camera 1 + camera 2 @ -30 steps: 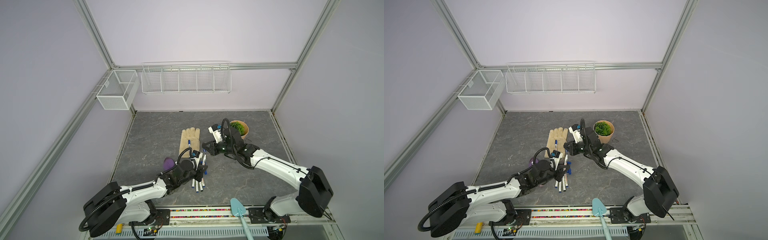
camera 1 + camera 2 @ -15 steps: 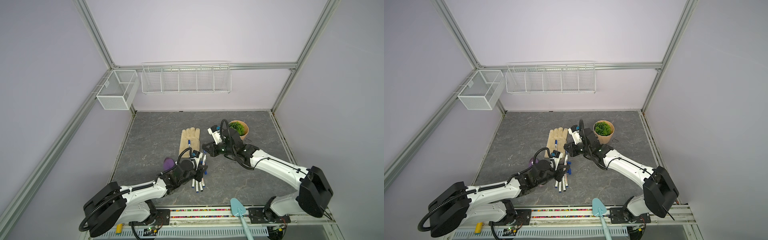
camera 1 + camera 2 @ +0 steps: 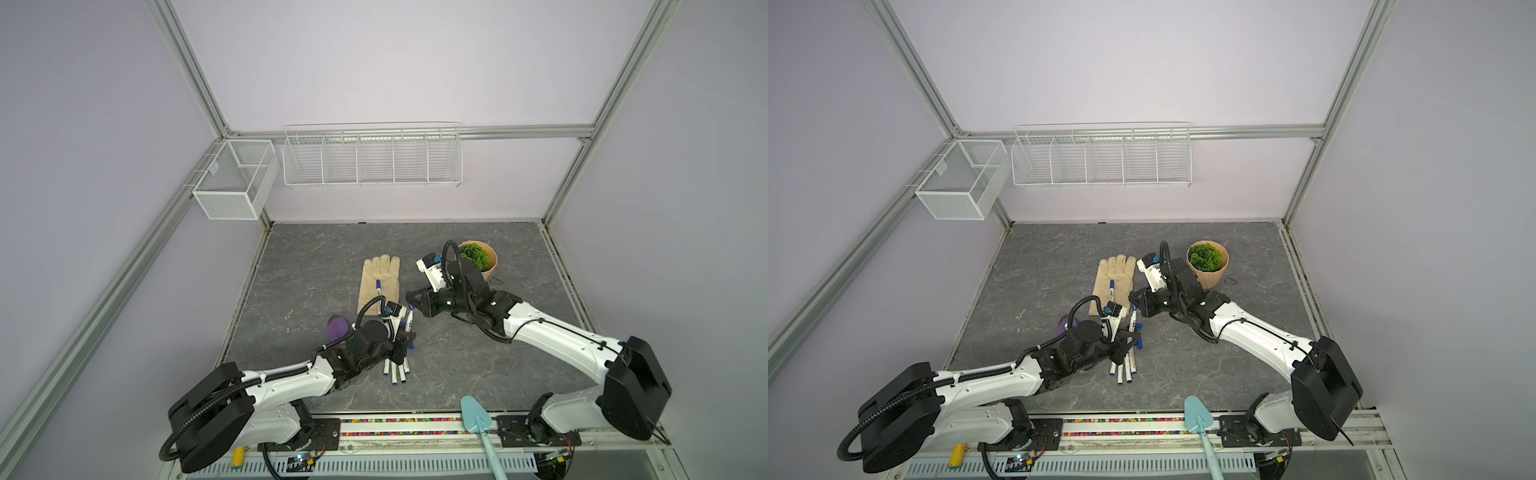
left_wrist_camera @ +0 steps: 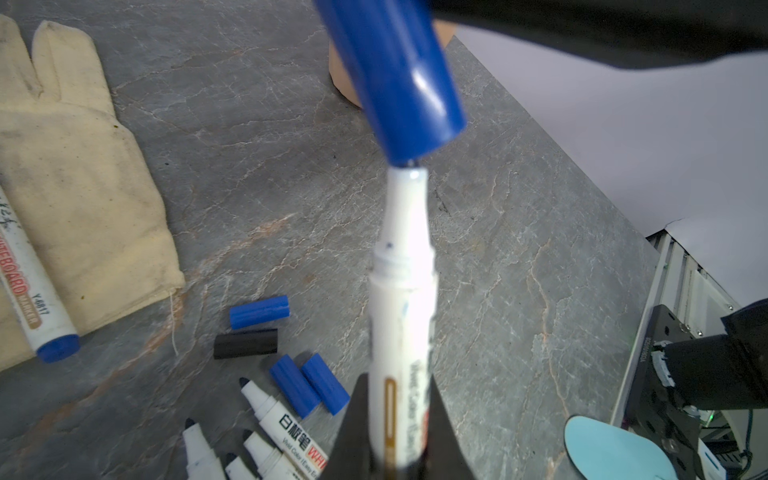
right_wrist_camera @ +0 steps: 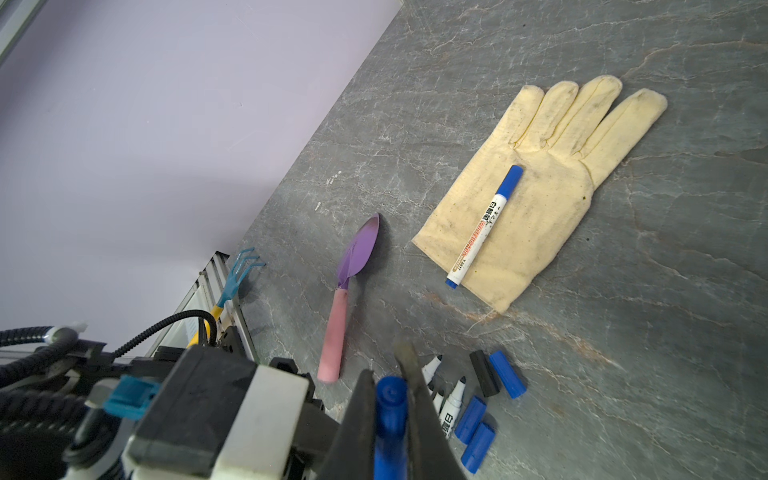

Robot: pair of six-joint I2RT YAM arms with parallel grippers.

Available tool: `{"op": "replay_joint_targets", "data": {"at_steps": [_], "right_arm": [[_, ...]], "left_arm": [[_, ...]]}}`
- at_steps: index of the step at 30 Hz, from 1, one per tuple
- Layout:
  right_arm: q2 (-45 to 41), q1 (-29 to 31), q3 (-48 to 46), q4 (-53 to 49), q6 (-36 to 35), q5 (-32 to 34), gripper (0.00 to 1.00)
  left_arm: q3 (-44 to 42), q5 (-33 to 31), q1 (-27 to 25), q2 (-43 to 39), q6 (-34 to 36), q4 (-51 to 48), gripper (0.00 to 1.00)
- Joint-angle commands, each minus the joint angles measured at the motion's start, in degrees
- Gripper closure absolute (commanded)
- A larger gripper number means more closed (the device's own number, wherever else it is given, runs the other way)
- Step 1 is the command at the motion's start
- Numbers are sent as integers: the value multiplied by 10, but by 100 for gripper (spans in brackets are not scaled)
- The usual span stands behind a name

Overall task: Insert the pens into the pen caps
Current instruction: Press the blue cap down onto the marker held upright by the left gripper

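Top views: arms nose to nose over desk (image 3: 316, 266) middle, just off glove (image 3: 379, 286) cuff.
Left wrist: left gripper (image 4: 399, 428) clamped pen (image 4: 401, 299), nib touching mouth of tilted blue cap (image 4: 399, 75).
Right wrist: right gripper (image 5: 390, 399) pinched that cap; loose caps (image 5: 469, 419) lay on desk beneath.
Good seating likely needed cap squared to pen, then straight push.

Six pens (image 5: 484, 226), five detached caps (image 4: 259, 311), one glove (image 5: 540, 187), two trowels (image 5: 357, 253), one rake (image 5: 239, 270), one potted plant (image 3: 1207, 264), two wire baskets (image 3: 372, 160)
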Motion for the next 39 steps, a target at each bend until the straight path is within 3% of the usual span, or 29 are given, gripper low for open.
{"op": "replay_joint_targets", "data": {"at_steps": [1,11,18,28,39], "right_arm": [[-13,4,-18,-3,-4,-20,92],[-11,4,-19,-2,-3,-25,92],[-49,-13,-33,-10,-6,-57,92],[-63,-37,-32,-79,-55,-216,92],[-19,-37,18,-193,-124,-241,91]], "left_arm": [[13,4,0,-3,13,16,100],[10,-4,0,-12,13,20,100],[4,-64,4,-41,-17,70,100],[18,-17,9,5,-16,109,100],[55,28,9,25,37,31,100]]}}
